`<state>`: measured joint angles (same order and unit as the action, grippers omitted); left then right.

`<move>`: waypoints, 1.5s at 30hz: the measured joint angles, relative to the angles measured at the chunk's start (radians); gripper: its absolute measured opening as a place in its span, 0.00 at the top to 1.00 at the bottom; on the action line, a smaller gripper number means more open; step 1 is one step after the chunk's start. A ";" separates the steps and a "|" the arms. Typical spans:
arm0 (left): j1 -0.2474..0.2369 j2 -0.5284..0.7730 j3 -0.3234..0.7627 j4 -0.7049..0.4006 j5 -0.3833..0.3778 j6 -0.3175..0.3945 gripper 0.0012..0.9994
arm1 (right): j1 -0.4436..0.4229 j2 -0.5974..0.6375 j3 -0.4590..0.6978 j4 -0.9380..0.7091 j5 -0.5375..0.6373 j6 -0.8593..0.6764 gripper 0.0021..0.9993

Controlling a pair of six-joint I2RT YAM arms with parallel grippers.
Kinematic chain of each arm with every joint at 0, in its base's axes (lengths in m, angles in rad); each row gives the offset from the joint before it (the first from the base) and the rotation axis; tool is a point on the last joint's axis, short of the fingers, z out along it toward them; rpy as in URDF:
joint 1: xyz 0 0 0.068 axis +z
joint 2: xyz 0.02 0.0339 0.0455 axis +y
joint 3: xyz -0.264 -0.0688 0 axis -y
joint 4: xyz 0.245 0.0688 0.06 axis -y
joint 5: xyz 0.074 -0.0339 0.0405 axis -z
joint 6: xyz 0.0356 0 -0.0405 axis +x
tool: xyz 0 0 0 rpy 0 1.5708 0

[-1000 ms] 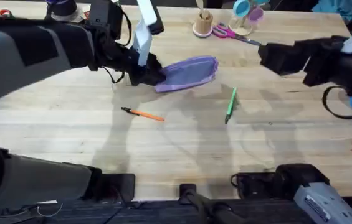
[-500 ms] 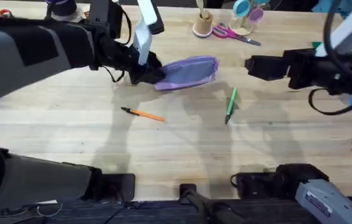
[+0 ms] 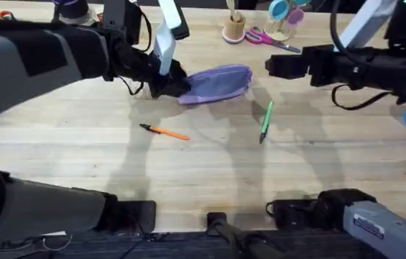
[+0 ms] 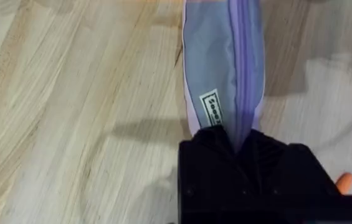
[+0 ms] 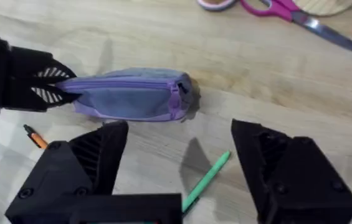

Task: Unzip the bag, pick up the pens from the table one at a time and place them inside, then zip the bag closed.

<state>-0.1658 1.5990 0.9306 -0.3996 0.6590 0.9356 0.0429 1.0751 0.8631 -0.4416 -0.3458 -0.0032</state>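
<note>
pale plank table point(image 3: 210, 169), lavender bag point(image 3: 220, 83), pens, pink scissors point(image 3: 264, 37) behind

Lavender-purple bag point(image 3: 219, 83) with a darker purple zipper; one orange pen point(image 3: 164, 132), one bright green pen point(image 3: 266, 120); pale wooden counter point(image 3: 210, 173).

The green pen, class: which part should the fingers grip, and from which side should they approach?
Grip the green pen near mid-shaft, coming straight down from above. It lies flat on the table, so only its top and two long sides are free. Set the fingers across its narrow width, one on each long side. It lies apart from the bag and the orange pen, so nothing crowds it.
</note>
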 joint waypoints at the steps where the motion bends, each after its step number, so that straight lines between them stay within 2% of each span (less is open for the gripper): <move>1: 0.000 0.000 0.000 0.000 0.000 0.000 0.96 | 0.000 0.011 0.000 0.000 0.000 0.000 0.00; 18: 0.000 0.000 0.000 0.000 0.000 0.000 0.96 | 0.065 0.214 0.000 0.090 -0.009 0.003 0.00; 34: 0.000 0.000 0.000 0.000 0.000 0.000 0.96 | 0.085 0.394 0.000 0.209 -0.067 0.026 0.01; 35: 0.000 0.000 0.000 0.000 0.000 0.000 0.96 | 0.085 0.399 0.000 0.211 -0.068 0.029 0.03; 38: 0.000 0.000 0.000 0.000 0.000 0.000 0.96 | 0.085 0.409 0.000 0.217 -0.071 0.034 0.18; 42: 0.000 0.000 0.000 0.000 0.000 0.000 0.96 | 0.085 0.416 0.000 0.234 -0.074 0.038 0.29; 43: 0.000 0.000 0.000 0.000 0.000 0.000 0.96 | 0.085 0.427 0.000 0.253 -0.074 0.040 0.42; 45: 0.000 0.000 0.000 0.000 0.000 0.000 0.96 | 0.085 0.436 0.000 0.264 -0.075 0.042 0.53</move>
<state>-0.1658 1.5990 0.9306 -0.3994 0.6588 0.9356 0.1280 1.5112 0.8635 -0.1776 -0.4209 0.0385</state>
